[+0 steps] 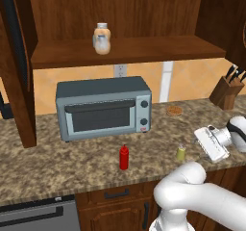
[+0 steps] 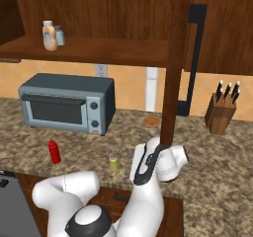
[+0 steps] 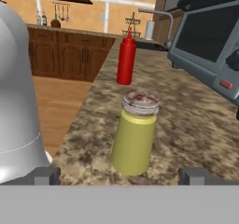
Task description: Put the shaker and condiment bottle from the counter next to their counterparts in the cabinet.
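Pincer [image 3: 119,174]: spread as wide as it goes, holding nothing; in the hand view its two dark tips stand at the bottom, one on either side of the shaker, and neither touches it.
Pincer height: low over the front part of the surface, pointing along it rather than down; in the left base view the white hand [image 1: 212,143] sits just to the right of the shaker.
Shaker [image 3: 135,133]: upright on the surface [image 1: 72,162], near its front edge; yellow-green translucent body with a clear cap; it lies in line with the gap between the tips but beyond them.
Shaker in the base views: the small yellow-green thing [image 1: 180,152] right of the red bottle, and [image 2: 113,162] close to the arm's white links.
Condiment bottle [image 1: 124,157]: upright, all red with a tapered nozzle, on the surface in front of the toaster oven and well apart from the shaker; in the hand view it stands [image 3: 126,59] behind the shaker, farther along the surface.
Toaster oven [image 1: 103,107]: grey, door closed, at the back of the surface; its front corner shows at the right of the hand view.
Counterparts [image 1: 102,38]: peach-orange bottle with a white cap and a greyish clear shaker, close together on the cabinet shelf [image 1: 144,52].
Cabinet: dark wood, open at the front, above the toaster oven.
Knife block [image 1: 227,91]: at the far right of the surface.
Small round brown item [image 1: 174,111]: on the surface right of the toaster oven; too small to tell what it is.
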### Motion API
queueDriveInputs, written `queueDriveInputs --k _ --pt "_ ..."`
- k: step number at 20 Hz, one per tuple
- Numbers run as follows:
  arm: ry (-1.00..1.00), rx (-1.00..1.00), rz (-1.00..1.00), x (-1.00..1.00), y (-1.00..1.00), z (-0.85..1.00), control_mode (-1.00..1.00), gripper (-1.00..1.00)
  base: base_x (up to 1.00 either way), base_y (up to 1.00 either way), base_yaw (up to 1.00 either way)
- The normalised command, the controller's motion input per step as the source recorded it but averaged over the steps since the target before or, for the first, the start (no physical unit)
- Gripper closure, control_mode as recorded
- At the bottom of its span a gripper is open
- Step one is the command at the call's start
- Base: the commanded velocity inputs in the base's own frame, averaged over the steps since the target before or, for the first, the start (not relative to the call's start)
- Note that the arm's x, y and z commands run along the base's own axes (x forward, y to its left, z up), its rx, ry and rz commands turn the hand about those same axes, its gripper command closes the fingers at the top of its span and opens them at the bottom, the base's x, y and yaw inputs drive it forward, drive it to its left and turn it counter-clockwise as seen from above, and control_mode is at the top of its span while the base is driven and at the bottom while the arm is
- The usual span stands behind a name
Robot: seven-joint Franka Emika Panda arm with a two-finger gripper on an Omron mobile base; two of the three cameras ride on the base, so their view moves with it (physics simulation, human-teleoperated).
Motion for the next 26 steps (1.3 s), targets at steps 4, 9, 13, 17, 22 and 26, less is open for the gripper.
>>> queueDriveInputs --k 4,9,13,17,22,26 --pt "0.0 0.0 0.0 0.13 0.09 0.0 -1.0 -1.0 0.0 0.0 0.0" --pt "0.01 0.0 0.0 0.09 0.05 0.0 -1.0 -1.0 0.0 0.0 0.0" --pt "0.0 0.0 0.0 0.0 0.22 0.0 -1.0 -1.0 0.0 0.0 0.0" --pt "0.0 0.0 0.0 0.0 0.28 0.0 -1.0 -1.0 0.0 0.0 0.0" --pt "0.0 0.0 0.0 0.0 0.26 0.0 -1.0 -1.0 0.0 0.0 0.0" --pt "0.0 0.0 0.0 0.0 0.21 0.0 -1.0 -1.0 0.0 0.0 0.0"
